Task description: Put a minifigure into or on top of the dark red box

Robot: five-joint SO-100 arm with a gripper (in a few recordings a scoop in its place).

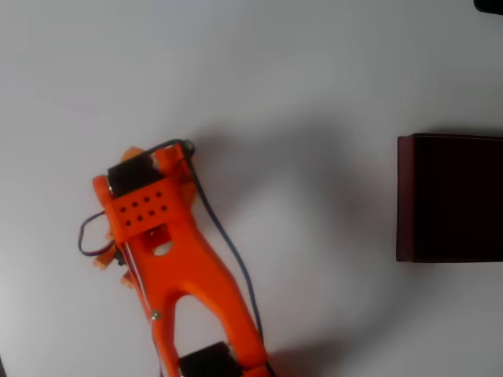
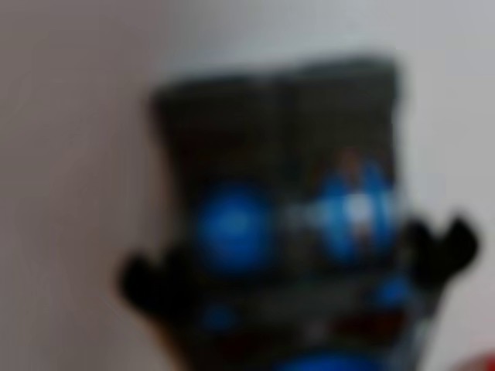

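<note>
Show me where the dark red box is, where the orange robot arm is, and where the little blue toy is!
dark red box [image 1: 405, 196]: overhead view, its left red wall.
orange arm [image 1: 169, 259]: overhead view, the forked middle section.
minifigure [image 2: 232, 228]: wrist view, a blurred blue patch, likely the figure.

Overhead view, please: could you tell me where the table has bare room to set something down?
The table is bare across the top and in the wide middle strip between the orange arm and the dark red box. It is also bare at lower left, beside the arm.
</note>
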